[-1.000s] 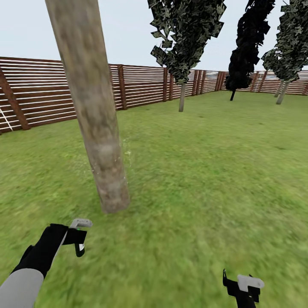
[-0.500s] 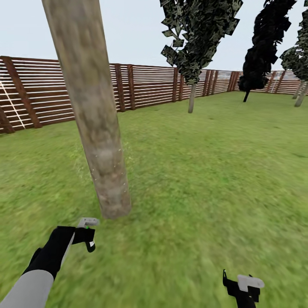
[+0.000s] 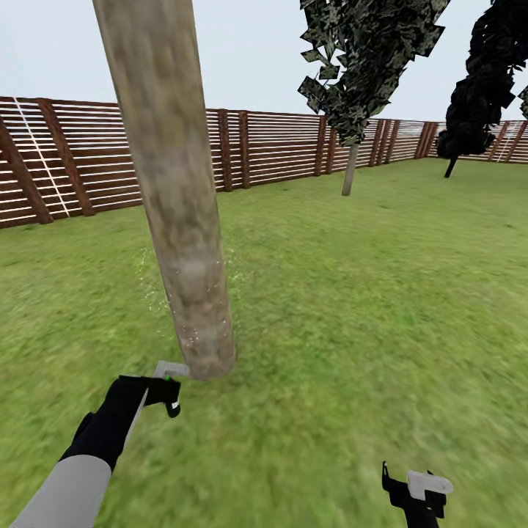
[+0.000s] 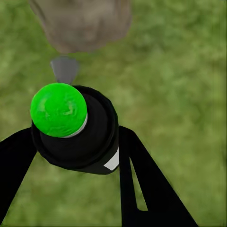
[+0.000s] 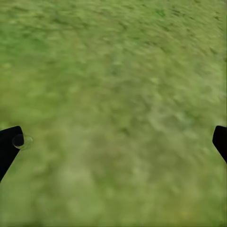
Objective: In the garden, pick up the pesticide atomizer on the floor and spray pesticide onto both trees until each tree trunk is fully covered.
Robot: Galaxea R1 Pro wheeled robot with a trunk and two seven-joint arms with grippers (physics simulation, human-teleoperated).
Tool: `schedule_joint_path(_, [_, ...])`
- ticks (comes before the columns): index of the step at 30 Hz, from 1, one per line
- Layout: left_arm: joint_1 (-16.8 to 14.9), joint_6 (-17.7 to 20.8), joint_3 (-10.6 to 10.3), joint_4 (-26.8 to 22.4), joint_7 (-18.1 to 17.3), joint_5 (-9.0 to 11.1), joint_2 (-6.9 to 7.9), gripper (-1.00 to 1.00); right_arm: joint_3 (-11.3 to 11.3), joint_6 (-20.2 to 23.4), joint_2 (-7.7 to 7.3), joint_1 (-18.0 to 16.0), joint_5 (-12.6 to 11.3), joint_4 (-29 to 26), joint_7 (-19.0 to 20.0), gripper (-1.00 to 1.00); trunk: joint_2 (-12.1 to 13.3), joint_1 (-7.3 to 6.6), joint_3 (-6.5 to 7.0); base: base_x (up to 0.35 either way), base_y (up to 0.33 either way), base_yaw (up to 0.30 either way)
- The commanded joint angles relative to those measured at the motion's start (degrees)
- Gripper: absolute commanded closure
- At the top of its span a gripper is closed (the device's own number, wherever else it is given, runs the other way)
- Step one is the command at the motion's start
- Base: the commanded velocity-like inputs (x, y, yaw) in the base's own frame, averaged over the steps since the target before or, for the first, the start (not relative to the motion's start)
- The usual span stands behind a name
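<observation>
Pesticide atomizer [image 4: 75, 130] – a little black bottle with a bright green top – sits between the two black fingers [image 4: 142, 184] of the left pincer [image 3: 170, 390]. The left pincer is closed on it and holds it tight. In the head view the bottle [image 3: 168, 382] is only a tiny dark thing with a green dot, in the lower left of the frame, just beside the foot of the big tree trunk [image 3: 176, 191].

That trunk is thick and pale, grey-brown with darker patches. It leans a bit and runs from the top of the frame down to the grass [image 3: 352, 308] at the lower left. Tiny pale specks show on and beside its lower part. In the left wrist view the base of the trunk [image 4: 82, 23] is close ahead of the bottle, with a small grey tip [image 4: 65, 69] pointing at it.

The right pincer [image 3: 418, 493] is low in the lower right corner of the head view, over bare grass. In the right wrist view its two dark fingertips [image 5: 8, 146] are far apart at the edges, so it is open and holds nothing.

Farther back, in the upper right, a second tree [image 3: 367, 59] with dark jagged leaves stands on the lawn – its thin trunk [image 3: 350, 170] is near the brown slat fence [image 3: 279, 147]. Another dark tree [image 3: 488, 81] is at the right edge.
</observation>
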Motion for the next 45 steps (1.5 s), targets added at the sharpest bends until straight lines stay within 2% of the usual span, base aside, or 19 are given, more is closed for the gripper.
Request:
schedule_joint_path(1, [-0.1,0.9,-0.2,-0.3,0.0,-0.3,0.2,1.0,0.0,0.0,0.0,0.0,0.0,0.0,0.0,-1.0,0.0,0.0,0.0,0.0,0.0,0.0])
schedule_joint_path(5, [-0.1,2.0,-0.1,-3.4,-0.1,-0.3,2.31,1.0,0.0,0.0,0.0,0.0,0.0,0.0,0.0,-1.0,0.0,0.0,0.0,0.0,0.0,0.0])
schedule_joint_path(7, [0.2,3.9,1.3,-6.4,-0.1,-0.2,3.21,1.0,0.0,0.0,0.0,0.0,0.0,0.0,0.0,-1.0,0.0,0.0,0.0,0.0,0.0,0.015])
schedule_joint_path(8, [0.5,4.3,2.0,-8.0,-0.1,-0.2,3.21,1.0,0.0,0.0,0.0,0.0,0.0,0.0,0.0,-1.0,0.0,0.0,0.0,0.0,0.0,0.137])
schedule_joint_path(10, [0.6,4.5,1.9,-9.4,-0.1,-0.3,2.87,1.0,0.0,0.0,0.0,0.0,0.0,0.0,0.0,-1.0,0.0,0.0,0.0,0.049,-0.09,0.236])
schedule_joint_path(16, [0.7,4.6,1.6,-9.7,-0.1,-0.3,2.71,1.0,0.0,0.0,0.0,0.0,0.0,0.0,0.0,-1.0,0.0,0.0,0.0,0.143,-0.226,0.244])
schedule_joint_path(29, [0.6,4.6,1.7,-9.7,-0.1,-0.4,2.71,1.0,-0.1,0.0,0.0,0.0,0.0,0.0,0.0,-1.0,0.0,0.0,0.0,0.028,-0.263,0.006])
schedule_joint_path(32, [0.6,4.9,1.7,-11.4,-0.1,-0.3,2.71,1.0,-0.1,0.0,-0.07,0.0,0.0,0.0,-0.1,-1.0,0.0,0.0,0.0,-0.023,-0.275,0.0])
schedule_joint_path(33, [0.6,5.6,1.8,-13.4,-0.1,-0.3,2.71,1.0,-0.1,0.0,-0.08,0.0,0.0,0.0,-0.1,-1.0,0.0,0.0,0.0,-0.002,-0.275,0.0])
schedule_joint_path(35, [0.6,10.8,1.7,-16.2,-0.2,-0.2,2.71,1.0,-0.1,0.0,-0.09,0.1,0.0,0.0,-0.1,-1.0,0.0,0.0,0.0,0.0,-0.276,0.0])
schedule_joint_path(36, [0.5,12.1,1.7,-17.9,-0.2,-0.2,2.71,1.0,-0.1,0.0,-0.09,0.1,0.0,0.0,-0.1,-1.0,0.0,0.0,0.0,0.0,-0.276,0.0])
schedule_joint_path(39, [0.4,12.8,1.7,-20.2,-0.2,-0.2,2.71,1.0,-0.1,0.0,-0.09,0.0,0.0,0.0,-0.1,-1.0,0.0,0.0,0.0,0.0,-0.276,0.0])
schedule_joint_path(45, [0.6,12.9,1.6,-20.9,-0.2,-0.2,2.71,1.0,-0.1,0.0,-0.09,0.1,0.0,0.0,-0.1,-1.0,0.0,0.0,0.0,-0.036,-0.276,0.0])
